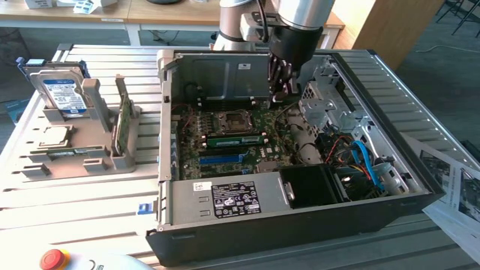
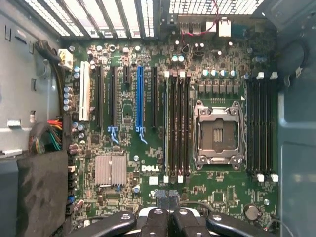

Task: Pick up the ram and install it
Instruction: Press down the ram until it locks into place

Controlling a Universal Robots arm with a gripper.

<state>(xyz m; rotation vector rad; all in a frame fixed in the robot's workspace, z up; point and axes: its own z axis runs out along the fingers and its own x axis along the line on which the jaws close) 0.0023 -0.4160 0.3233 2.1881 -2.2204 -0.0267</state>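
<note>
You have the open computer case on the slatted table. Motherboard lies flat inside; CPU socket uncovered. At the exterior view's left, a blue-labelled hard drive stands upright in the grey rack. Red button sits near the table's front edge.

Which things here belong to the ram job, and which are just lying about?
Job: ram in its slot; shut gripper; motherboard; case.
Lying about: hard drive; green card; processor; papers; red button.
</note>
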